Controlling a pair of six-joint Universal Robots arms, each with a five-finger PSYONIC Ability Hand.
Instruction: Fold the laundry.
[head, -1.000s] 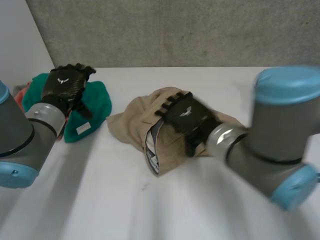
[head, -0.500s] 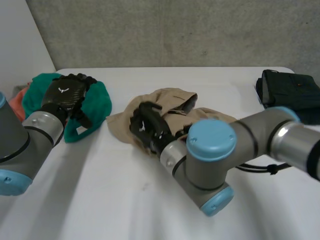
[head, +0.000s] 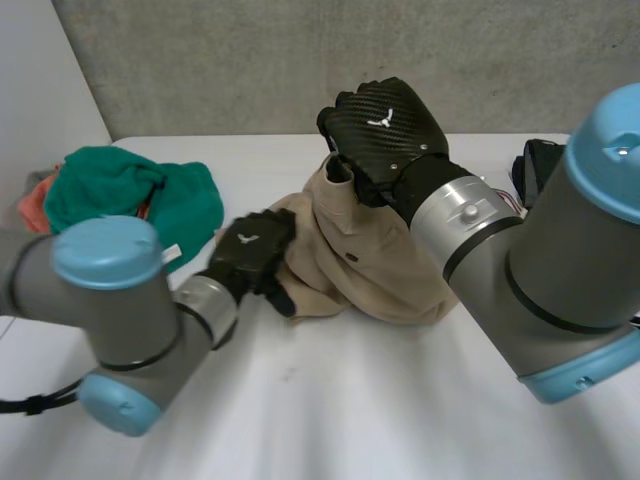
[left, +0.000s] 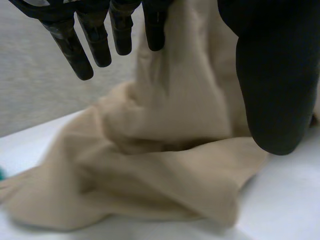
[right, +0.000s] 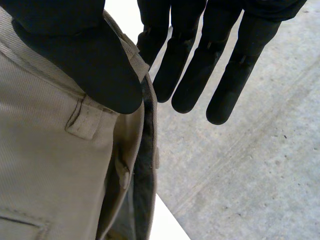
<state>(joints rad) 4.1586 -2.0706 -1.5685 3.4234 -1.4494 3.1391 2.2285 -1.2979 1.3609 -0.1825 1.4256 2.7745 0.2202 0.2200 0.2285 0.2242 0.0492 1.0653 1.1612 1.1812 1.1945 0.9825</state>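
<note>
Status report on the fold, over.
Right hand pinching trousers at waistband, holding them up. Left hand open at their lower edge. Green heap off to the side, not in the way.

**Soft cloth against hard shells**

The tan trousers (head: 360, 265) are matt twill, finely ribbed at the waistband, with a stitched belt loop. At the tabletop's far left corner the green garment (head: 120, 190) looks soft and fleecy. The right hand (head: 385, 125) has a glossy back with a carbon-fibre weave, and the left hand (head: 250, 250) has the same. The tabletop (head: 330, 400) is smooth matt white. The wall (head: 300, 60) is rough grey concrete. The right arm (head: 540, 290) is satin grey with smooth light-blue caps.
</note>
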